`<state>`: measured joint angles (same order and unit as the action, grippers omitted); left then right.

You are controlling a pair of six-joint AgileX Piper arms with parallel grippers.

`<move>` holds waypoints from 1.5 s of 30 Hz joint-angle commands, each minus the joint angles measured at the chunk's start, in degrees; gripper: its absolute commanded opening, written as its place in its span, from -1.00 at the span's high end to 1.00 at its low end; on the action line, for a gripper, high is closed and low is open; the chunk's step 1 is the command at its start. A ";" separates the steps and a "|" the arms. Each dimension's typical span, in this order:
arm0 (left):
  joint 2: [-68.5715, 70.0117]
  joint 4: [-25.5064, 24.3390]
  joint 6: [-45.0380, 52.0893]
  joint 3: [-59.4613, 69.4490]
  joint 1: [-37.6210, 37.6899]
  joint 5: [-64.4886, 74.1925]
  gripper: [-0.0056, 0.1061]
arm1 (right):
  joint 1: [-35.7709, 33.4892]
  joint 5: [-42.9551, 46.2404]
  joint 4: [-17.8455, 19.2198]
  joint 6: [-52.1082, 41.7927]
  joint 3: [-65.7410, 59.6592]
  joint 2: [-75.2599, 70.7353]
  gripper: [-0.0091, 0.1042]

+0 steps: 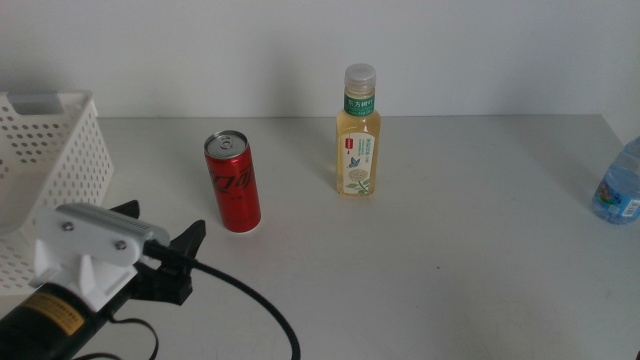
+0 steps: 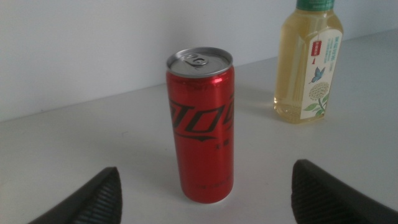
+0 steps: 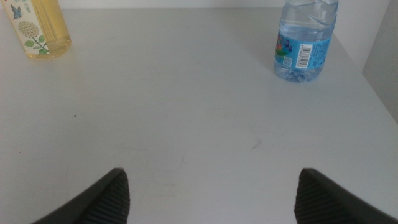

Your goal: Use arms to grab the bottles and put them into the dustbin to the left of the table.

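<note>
Your left claw (image 2: pixel 205 190) is spread wide and holds nothing; it sits low over the tabletop (image 1: pixel 450 260), aimed at the red cola can (image 1: pixel 233 183), which stands upright just ahead of the jaws, not touching them. Your right claw (image 3: pixel 211 193) is equally wide and empty, out of the middle view. The tabletop is plain light grey, backed by a white wall (image 1: pixel 480 50). The tea bottle (image 1: pixel 358 135) stands upright right of the can, the water bottle (image 1: pixel 620 182) at the far right edge, the dustbin (image 1: pixel 60 170) at the left.
</note>
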<state>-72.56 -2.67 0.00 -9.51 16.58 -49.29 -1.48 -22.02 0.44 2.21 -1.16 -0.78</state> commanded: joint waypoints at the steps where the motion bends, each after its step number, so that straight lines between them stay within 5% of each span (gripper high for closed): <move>1: -3.38 -1.78 -1.63 -4.31 0.23 -4.40 -0.77 | 0.31 3.55 0.69 -0.52 0.07 -1.24 -0.38; 11: -16.93 -6.08 -4.71 -15.61 0.23 -5.33 -0.77 | 0.31 3.55 0.69 -0.52 0.07 -1.24 -0.38; 45: -36.40 -2.36 -4.71 -34.35 -0.04 -5.18 -0.77 | 0.31 3.55 0.69 -0.52 0.07 -1.24 -0.38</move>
<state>-111.30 -6.87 -3.79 -42.27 16.58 -49.72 -1.48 -22.02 0.44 2.21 -1.16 -0.78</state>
